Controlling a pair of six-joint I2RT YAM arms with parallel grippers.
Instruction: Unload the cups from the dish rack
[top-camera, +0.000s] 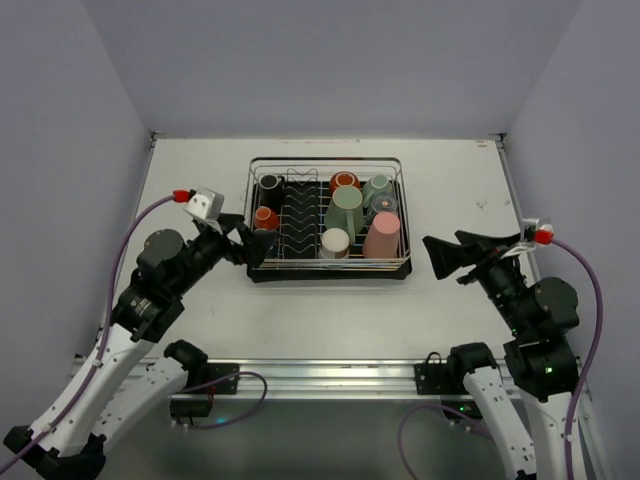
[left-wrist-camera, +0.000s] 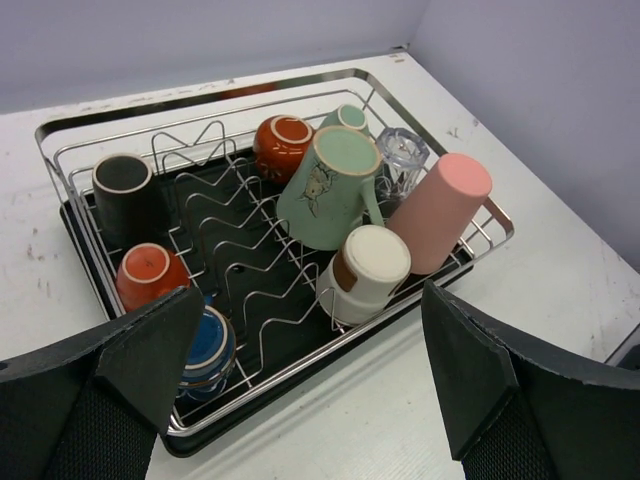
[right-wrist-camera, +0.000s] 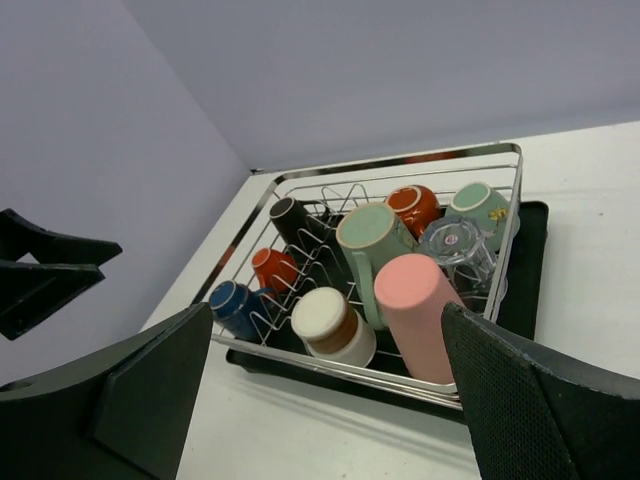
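Observation:
The silver wire dish rack (top-camera: 325, 161) on its black tray sits mid-table and holds several cups. The pink tumbler (top-camera: 383, 236), cream cup (top-camera: 335, 243), large mint mug (top-camera: 345, 210), second mint mug (top-camera: 378, 186), clear glass (top-camera: 386, 204), two orange cups (top-camera: 345, 182) (top-camera: 265, 217) and black cup (top-camera: 270, 185) lie in it. A blue cup (left-wrist-camera: 208, 345) lies in the near left corner. My left gripper (top-camera: 250, 242) (left-wrist-camera: 310, 335) is open and empty at the rack's front left corner. My right gripper (top-camera: 437, 258) (right-wrist-camera: 325, 335) is open and empty, right of the rack.
Zigzag dividers (top-camera: 299, 215) fill the rack's middle. Grey walls enclose the table on the left, back and right. A metal rail (top-camera: 320, 375) runs along the near edge between the arm bases.

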